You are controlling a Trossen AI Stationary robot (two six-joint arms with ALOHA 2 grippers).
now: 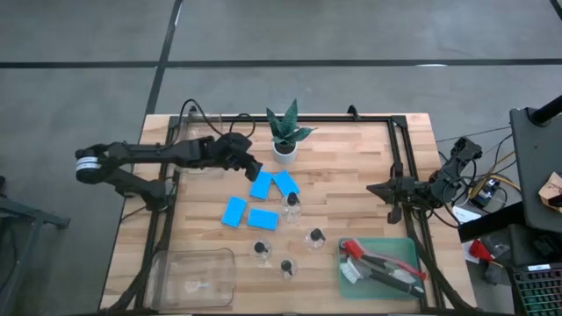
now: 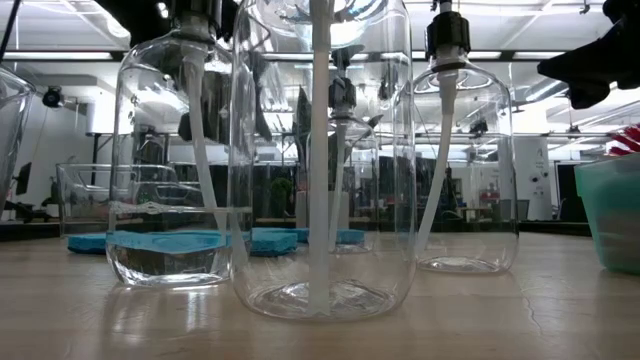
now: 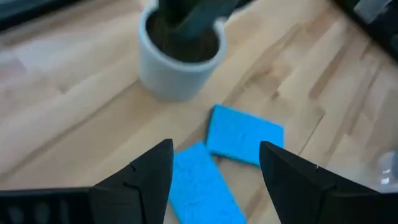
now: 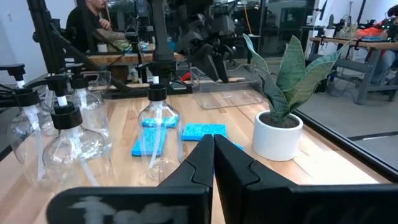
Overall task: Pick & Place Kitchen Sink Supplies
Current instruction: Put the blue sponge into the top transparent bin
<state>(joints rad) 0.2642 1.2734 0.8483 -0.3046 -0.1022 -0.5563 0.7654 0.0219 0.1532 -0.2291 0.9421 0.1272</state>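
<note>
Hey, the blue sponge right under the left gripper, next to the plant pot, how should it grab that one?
Left gripper open above: descend straight down, pinching the sponge across its narrow width at mid-length. It lies flat; another sponge touches one corner.

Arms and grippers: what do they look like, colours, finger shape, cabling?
Both arms are dark, near-black, jointed links. The left arm has a pale band at its elbow. The left gripper has two black, wedge-shaped fingers tapering to blunt tips. The right gripper has matching black fingers. Cables trail beside the right arm.
</note>
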